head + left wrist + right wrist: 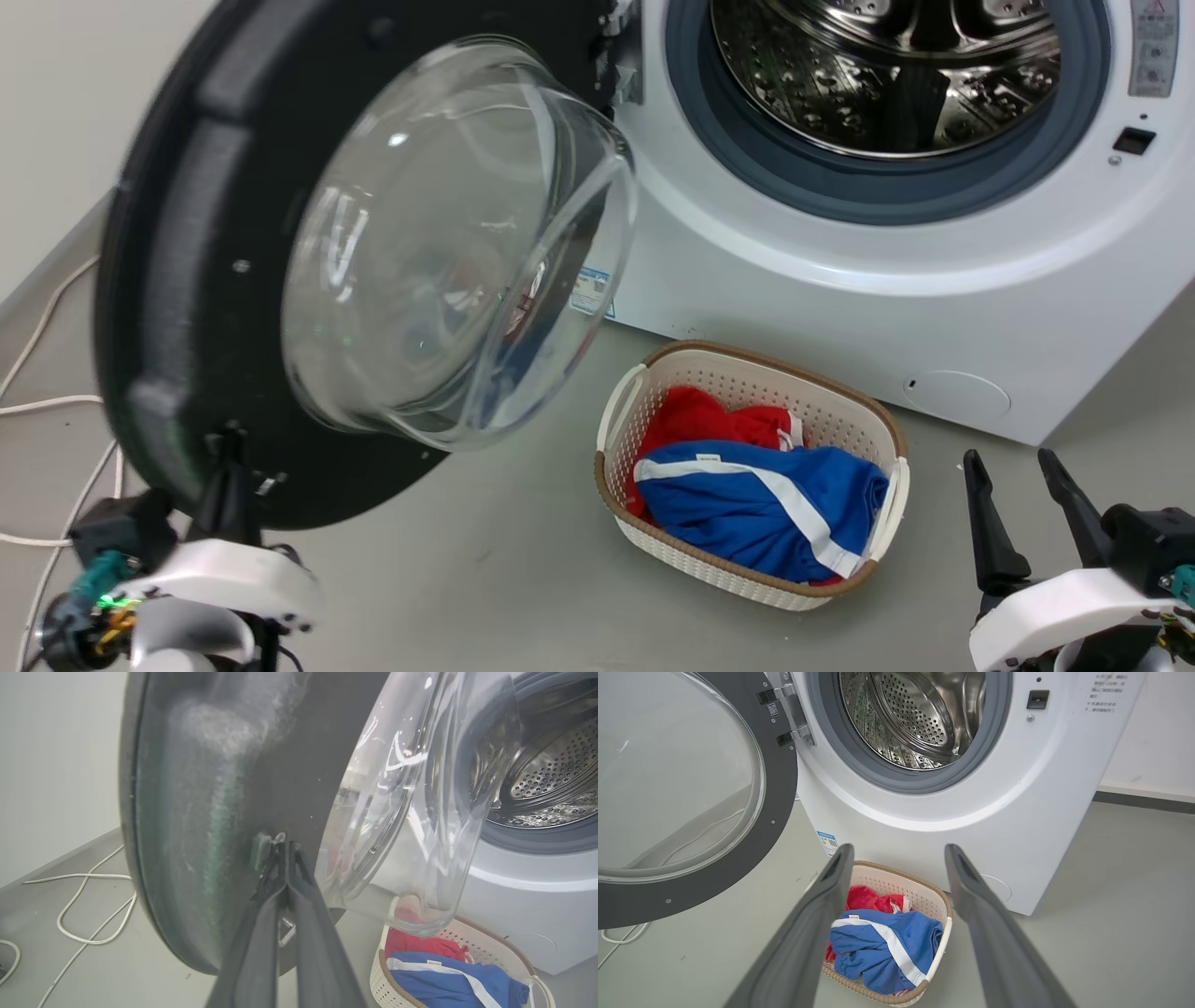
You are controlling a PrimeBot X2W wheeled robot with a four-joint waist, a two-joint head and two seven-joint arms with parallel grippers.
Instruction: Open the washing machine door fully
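Observation:
The washing machine door (177,280) is a black disc with a bulging glass bowl (448,252), swung out to the left on its hinge. The steel drum opening (887,75) stands uncovered. My left gripper (227,446) is shut, its dark fingertips against the door's lower inner face. In the left wrist view the left gripper (283,845) touches the door (196,812) beside a small latch piece (259,848). My right gripper (1013,464) is open and holds nothing, low at the right. The right gripper (899,848) points toward the machine, with the door (782,788) at the left.
A cream basket (709,565) with red and blue clothes (766,495) sits on the floor before the white machine (840,308). White cables (37,317) trail over the grey floor at the left, near the wall. A round white flap (956,394) is low on the machine front.

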